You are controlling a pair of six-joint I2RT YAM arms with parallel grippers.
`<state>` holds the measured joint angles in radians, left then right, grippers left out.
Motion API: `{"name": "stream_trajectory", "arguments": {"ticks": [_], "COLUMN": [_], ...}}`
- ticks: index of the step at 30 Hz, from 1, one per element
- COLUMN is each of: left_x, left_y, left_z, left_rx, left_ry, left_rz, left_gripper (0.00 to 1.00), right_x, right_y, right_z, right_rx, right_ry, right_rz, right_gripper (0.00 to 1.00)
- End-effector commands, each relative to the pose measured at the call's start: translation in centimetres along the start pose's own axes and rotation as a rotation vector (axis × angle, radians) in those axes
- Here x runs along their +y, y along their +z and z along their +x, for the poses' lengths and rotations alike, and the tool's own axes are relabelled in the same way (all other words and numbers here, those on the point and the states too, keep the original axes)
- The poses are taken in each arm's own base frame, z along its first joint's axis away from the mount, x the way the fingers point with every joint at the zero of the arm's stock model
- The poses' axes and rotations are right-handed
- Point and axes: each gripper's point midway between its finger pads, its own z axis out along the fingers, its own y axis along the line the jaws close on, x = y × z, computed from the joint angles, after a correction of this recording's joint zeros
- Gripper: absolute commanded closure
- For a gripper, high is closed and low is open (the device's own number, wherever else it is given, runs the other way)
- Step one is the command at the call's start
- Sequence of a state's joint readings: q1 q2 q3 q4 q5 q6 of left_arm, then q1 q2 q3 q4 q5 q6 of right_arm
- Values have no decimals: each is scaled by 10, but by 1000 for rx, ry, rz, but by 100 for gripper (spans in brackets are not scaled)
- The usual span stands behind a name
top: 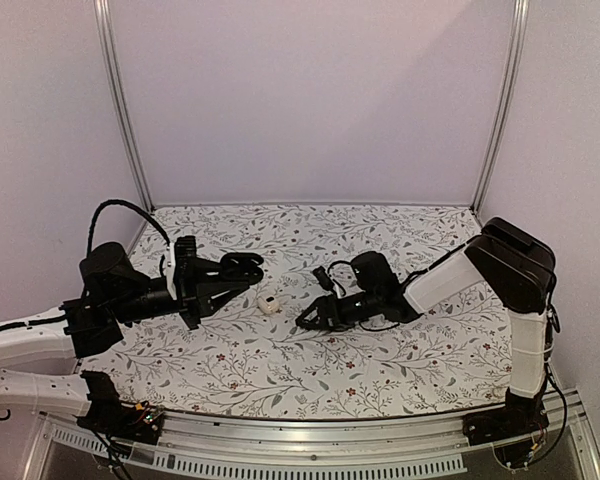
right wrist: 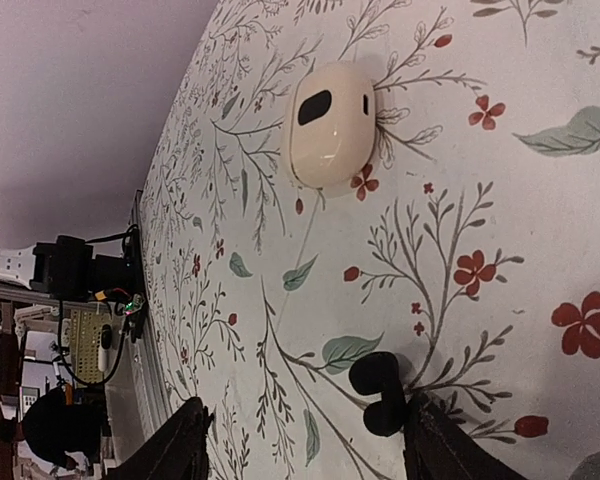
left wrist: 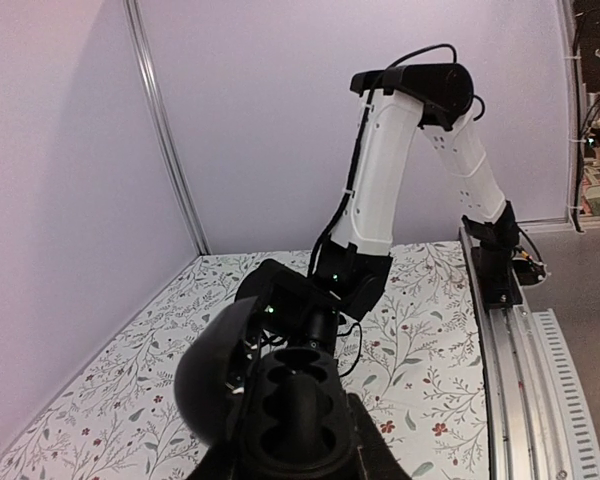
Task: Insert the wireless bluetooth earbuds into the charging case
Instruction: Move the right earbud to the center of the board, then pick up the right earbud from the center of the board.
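Closest to the lens: case [left wrist: 295,415], black, pinched in the left gripper [top: 223,275] and held above the counter [top: 380,370], lid [left wrist: 208,385] swung open to one side, moulded wells facing up. Ahead of that gripper and lower, resting on the counter: white case [top: 270,304], shut. Right gripper [right wrist: 308,408] low over the counter, fingers [right wrist: 185,445] spread wide. Between those fingers, just beside one and well clear of the other: earbuds [right wrist: 380,392], black, lying on the counter as two rounded lobes pressed together; whether one bud or two, cannot tell, nor whether touching the nearer finger. Farther out past the right gripper's tips, apart from the earbuds: white case again. Well apart from the left gripper and its case: earbuds.
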<state>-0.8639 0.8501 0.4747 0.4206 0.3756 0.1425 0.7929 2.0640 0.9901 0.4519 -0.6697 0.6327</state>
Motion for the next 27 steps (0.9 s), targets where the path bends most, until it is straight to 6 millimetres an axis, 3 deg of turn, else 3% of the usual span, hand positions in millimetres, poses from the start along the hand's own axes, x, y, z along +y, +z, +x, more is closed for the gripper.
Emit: {"name": "stream_trajectory", "arguments": {"ticks": [1,7,14,19,22,27], "left_x": [5,5,5,6,6,10], "left_y": [-3,-3,-3,-3,-4,-7], "left_z": [4,4,3,2,0,-5], "left_rx": [10,8,7,7,2,-7], "left_ry": [3,4,6,9,10,17], "left_rz": [-22,-21,-22,-24,-27,-47], "left_gripper": [100,100,100,100,100,100], "right_x": [10,15,2,38,56,56], "right_y": [2,2,-15,-16,-8,14], "right_z": [17,28,8,-7,-9,7], "right_rx": [28,39,-41,-64,-22,99], "right_ry": [43,72,-47,-379,-492,-535], "right_rz": [-10,-19,148,289,306,296], "right_gripper": [35,36,42,53,55,57]}}
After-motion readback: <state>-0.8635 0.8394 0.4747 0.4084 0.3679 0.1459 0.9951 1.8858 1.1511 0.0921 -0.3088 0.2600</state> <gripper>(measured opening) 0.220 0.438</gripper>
